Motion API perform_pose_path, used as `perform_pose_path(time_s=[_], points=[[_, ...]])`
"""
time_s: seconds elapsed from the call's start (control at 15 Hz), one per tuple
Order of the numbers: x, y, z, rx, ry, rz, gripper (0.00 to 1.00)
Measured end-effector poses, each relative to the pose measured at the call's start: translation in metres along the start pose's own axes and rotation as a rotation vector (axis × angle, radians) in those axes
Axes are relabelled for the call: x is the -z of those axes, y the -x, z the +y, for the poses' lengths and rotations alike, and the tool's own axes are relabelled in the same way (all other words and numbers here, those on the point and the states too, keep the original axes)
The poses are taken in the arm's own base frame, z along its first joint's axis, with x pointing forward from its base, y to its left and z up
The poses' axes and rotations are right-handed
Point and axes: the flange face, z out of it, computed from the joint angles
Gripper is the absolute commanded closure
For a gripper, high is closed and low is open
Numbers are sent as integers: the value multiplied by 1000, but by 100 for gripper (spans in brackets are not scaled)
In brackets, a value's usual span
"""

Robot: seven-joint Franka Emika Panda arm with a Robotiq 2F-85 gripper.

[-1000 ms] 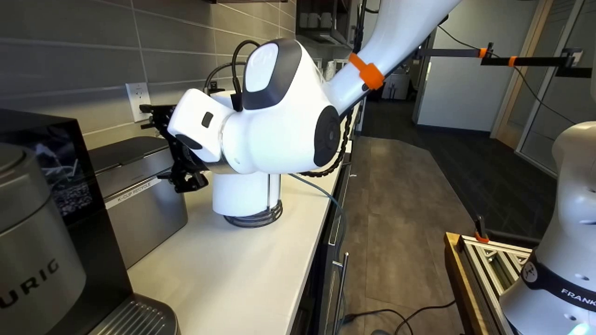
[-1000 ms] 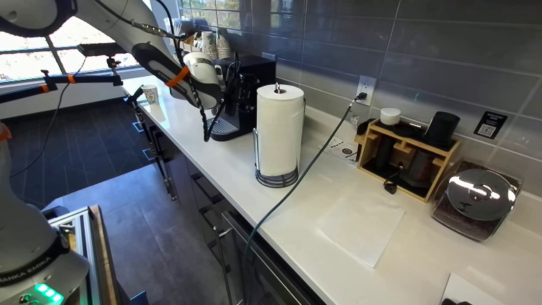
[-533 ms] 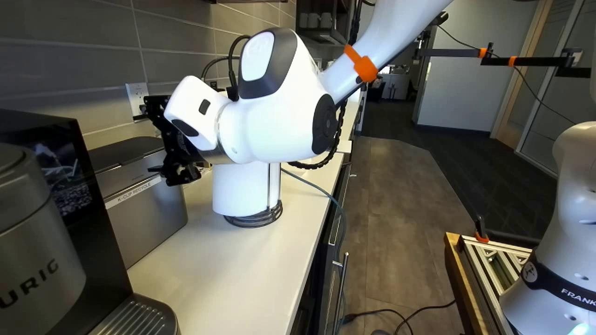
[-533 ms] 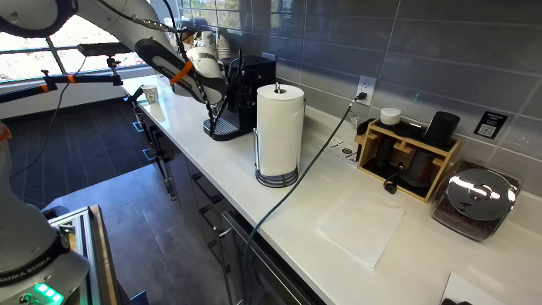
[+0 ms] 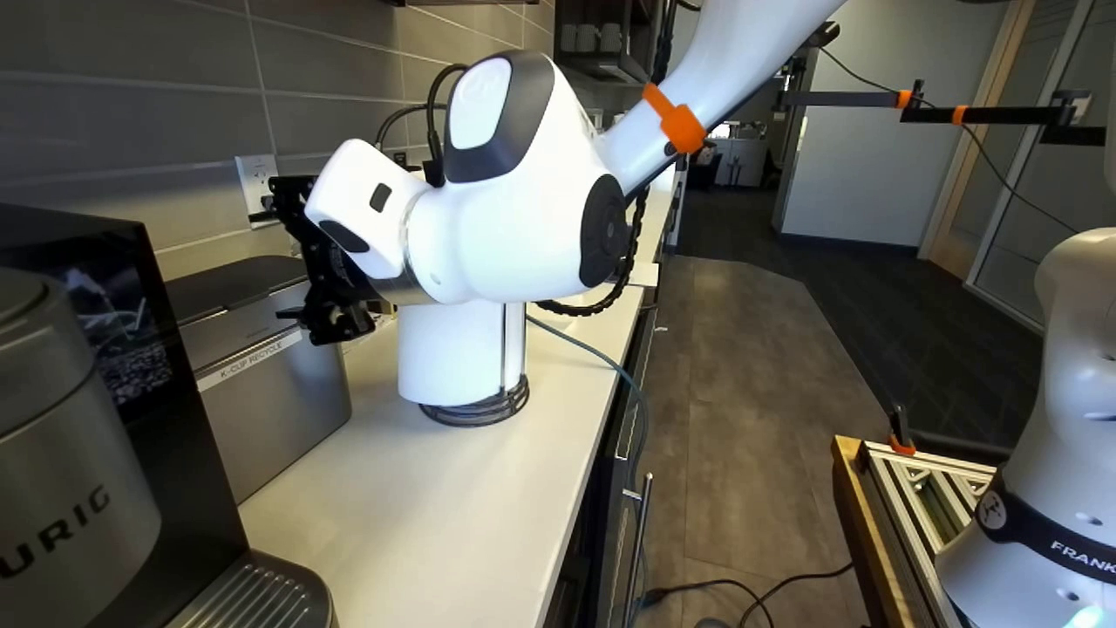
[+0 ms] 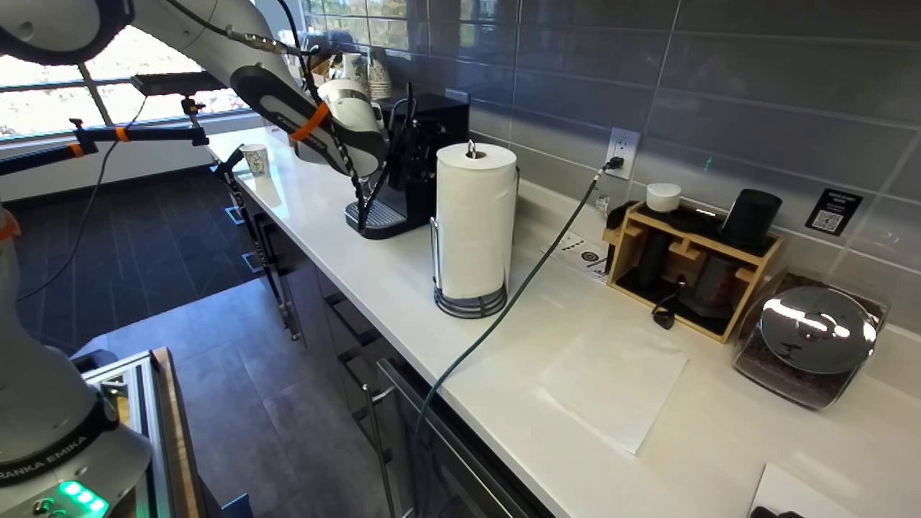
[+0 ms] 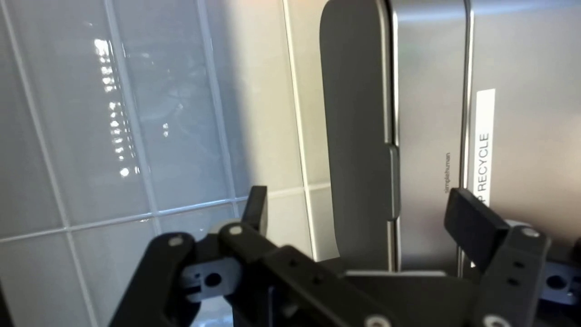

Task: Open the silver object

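The silver object is a boxy brushed-steel container (image 5: 283, 397) with a dark flat lid and a white K-CUP RECYCLE label. It stands on the counter against the tiled wall. In the wrist view the container (image 7: 431, 113) fills the right side, with its dark lid and a small tab at the lid's front edge. The lid is closed. My gripper (image 5: 272, 264) is open and empty, above and beside the container's lid. In the wrist view the gripper's fingers (image 7: 358, 200) stand wide apart, with the lid's tab between them in the picture. In an exterior view the container is hidden.
A black coffee maker (image 5: 187, 436) stands close beside the container. A paper towel roll (image 6: 475, 223) stands on its other side, close behind my wrist in an exterior view. The tiled wall (image 7: 181, 113) with an outlet (image 5: 258, 185) is near the fingers. A cable (image 6: 518, 295) crosses the counter.
The arm and gripper have risen a little and shifted slightly left in an exterior view, mostly in the earlier half second. The fingers stay open. The container has not moved.
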Motion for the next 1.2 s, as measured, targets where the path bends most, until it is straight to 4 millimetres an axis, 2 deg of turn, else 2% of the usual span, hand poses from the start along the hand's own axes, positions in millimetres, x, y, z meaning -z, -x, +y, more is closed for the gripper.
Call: perform_pose_path(time_s=[0.53,0.73,1.0,1.2], points=[[-28,15,15,-24,32,-29,0],[-35,6,8,-30,9,-7,0],[-35,-9,-3,-9,-22,19,0],[-33,-19,-2,35,-16,31,0]])
